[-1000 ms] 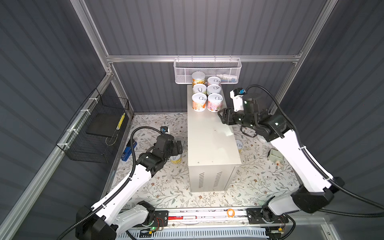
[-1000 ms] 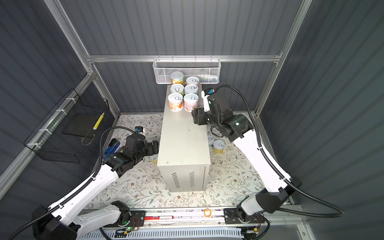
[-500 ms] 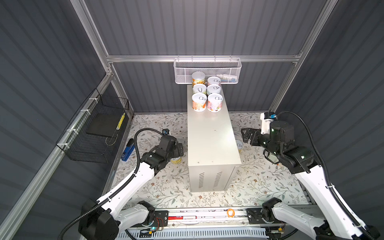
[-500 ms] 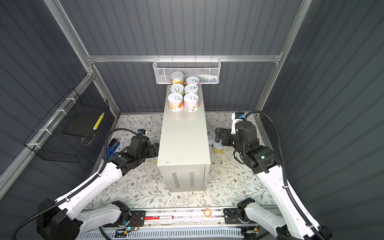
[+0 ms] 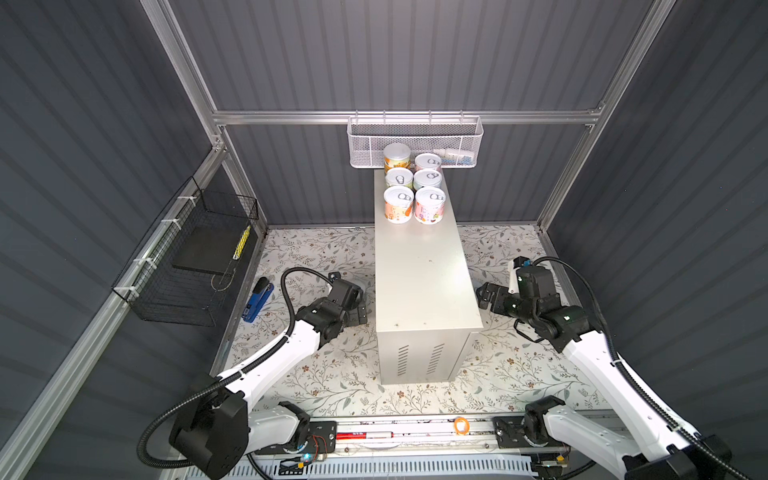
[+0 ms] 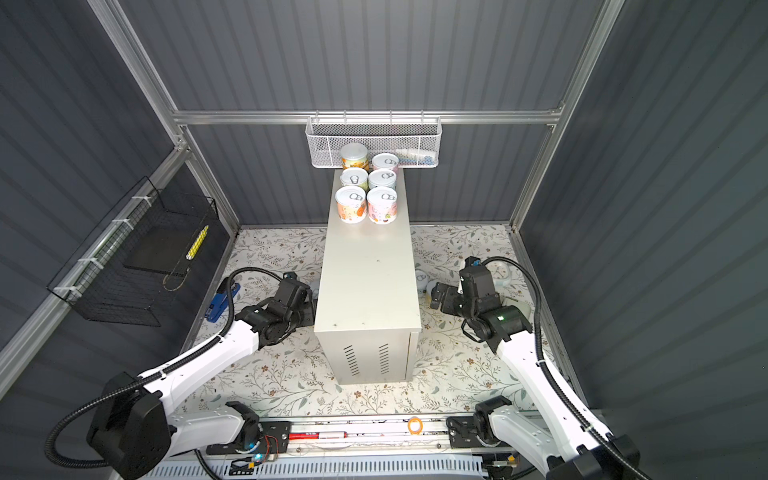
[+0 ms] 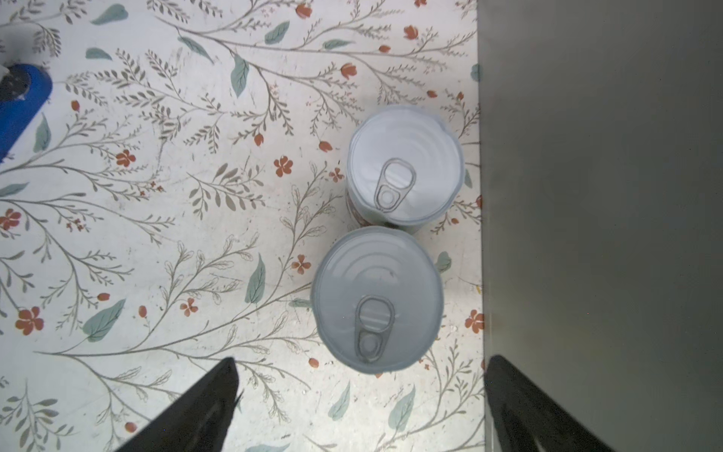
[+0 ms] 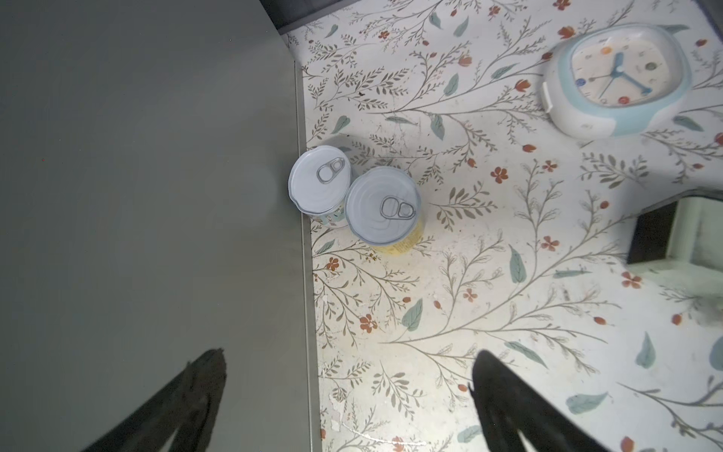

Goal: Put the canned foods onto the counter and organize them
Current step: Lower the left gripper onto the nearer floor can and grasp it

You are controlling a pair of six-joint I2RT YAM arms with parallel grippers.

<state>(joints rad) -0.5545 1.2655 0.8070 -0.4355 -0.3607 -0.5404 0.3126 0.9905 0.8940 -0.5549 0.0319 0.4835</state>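
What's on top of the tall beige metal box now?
Six small silver-lidded, paper-labelled tins, paired in three rows at the far end of the beige box. Front tins hide most rear labels.

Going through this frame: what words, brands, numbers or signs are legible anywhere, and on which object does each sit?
No text here can be read.
Cans on the counter: the labels carry print, too small to read.
Yellow-labelled can on the floral surface: label print blurred.
Clock: coloured dots on the face, no legible numerals.
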